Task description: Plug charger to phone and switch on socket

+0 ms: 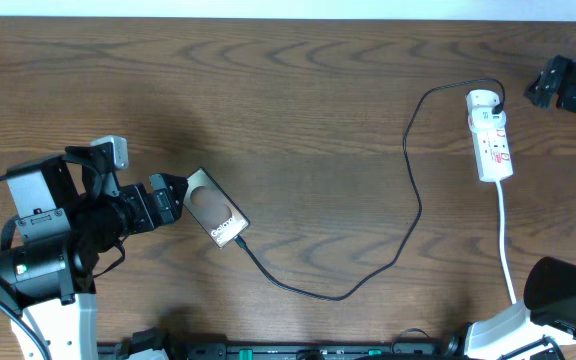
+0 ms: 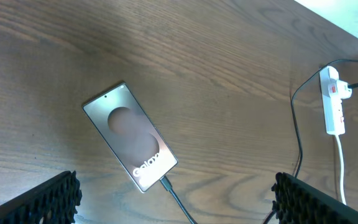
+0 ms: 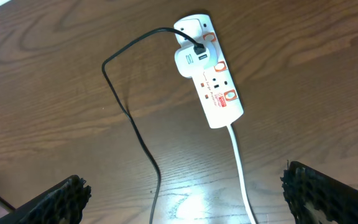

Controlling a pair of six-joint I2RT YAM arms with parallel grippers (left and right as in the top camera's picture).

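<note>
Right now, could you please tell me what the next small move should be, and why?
Probably lower the open right hand onto the narrow white power strip, toward the red switch beside its white adapter. The thin black cable already seems seated in the end of the flat silvery-brown phone and runs to that adapter, so only switching on looks left.

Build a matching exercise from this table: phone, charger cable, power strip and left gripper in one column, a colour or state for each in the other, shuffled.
Column one:
1. phone
2. charger cable
3. power strip
4. left gripper

Column two:
A. white with red markings
B. open and empty
C. black, long and thin
D. silvery, lettered "Galaxy"

Pairs: 1-D, 2-C, 3-A, 4-B
</note>
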